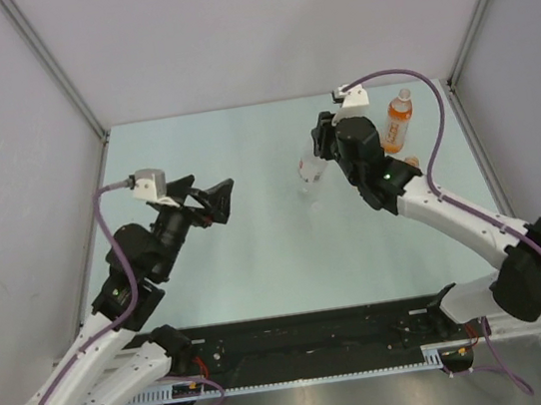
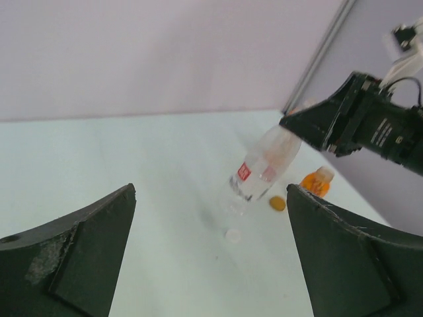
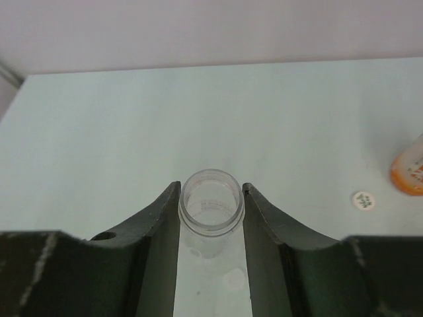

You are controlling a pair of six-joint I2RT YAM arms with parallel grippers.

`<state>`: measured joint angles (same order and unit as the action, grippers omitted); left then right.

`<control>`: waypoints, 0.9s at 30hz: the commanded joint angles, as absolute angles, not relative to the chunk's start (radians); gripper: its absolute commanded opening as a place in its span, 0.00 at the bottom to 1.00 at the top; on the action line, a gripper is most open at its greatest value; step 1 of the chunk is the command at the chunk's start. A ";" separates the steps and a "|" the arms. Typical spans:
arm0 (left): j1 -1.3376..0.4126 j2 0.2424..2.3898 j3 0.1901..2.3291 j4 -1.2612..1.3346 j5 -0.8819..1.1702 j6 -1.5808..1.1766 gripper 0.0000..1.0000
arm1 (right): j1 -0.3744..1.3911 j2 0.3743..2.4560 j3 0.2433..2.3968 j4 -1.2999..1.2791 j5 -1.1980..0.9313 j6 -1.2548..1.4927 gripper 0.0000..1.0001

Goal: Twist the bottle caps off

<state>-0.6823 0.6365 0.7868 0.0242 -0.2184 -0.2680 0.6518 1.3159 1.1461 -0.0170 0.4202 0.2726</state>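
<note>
Your right gripper [image 3: 211, 197] fills the near view; it is clamped hard on the sides of the clear bottle [image 3: 211, 211], which shows you only a round transparent end there, and you cannot tell whether that is mouth or base; seen from the left wrist, the same bottle hangs tilted above the table [image 1: 202, 142], its wider upper end in the right jaws, its narrower end pointing down and toward the left arm; whether a cap sits on that lower end is too small to say; a pale cap [image 2: 232, 234] lies on the table just under it, and an orange cap [image 2: 277, 203] lies loose beside the short orange bottle [image 2: 316, 183], so two caps look to be off already; your left gripper [image 2: 211, 191] is spread wide and holds nothing, with the clear bottle ahead of it, a little right of its centre line and apart from it; what the next move turns on, as I judge it: the tall orange bottle [image 1: 397, 121] stands upright at the far right with its cap off, long axis vertical, just beyond the right arm and well apart from the left gripper; the right arm is nearer but occupied, so you would likely set the clear bottle down first
</note>
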 commanded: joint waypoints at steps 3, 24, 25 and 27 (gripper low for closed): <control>-0.681 0.641 0.765 -0.046 -0.298 -0.298 1.00 | 0.655 1.436 1.172 0.291 0.638 0.129 0.00; -0.681 0.652 0.765 -0.077 -0.304 -0.252 1.00 | 0.614 1.666 1.229 0.327 0.635 0.121 0.00; -0.681 0.653 0.765 -0.077 -0.305 -0.252 1.00 | 0.611 1.667 1.230 0.325 0.634 0.121 0.00; -0.681 0.653 0.764 -0.075 -0.304 -0.250 1.00 | 0.606 1.678 1.235 0.316 0.629 0.126 0.00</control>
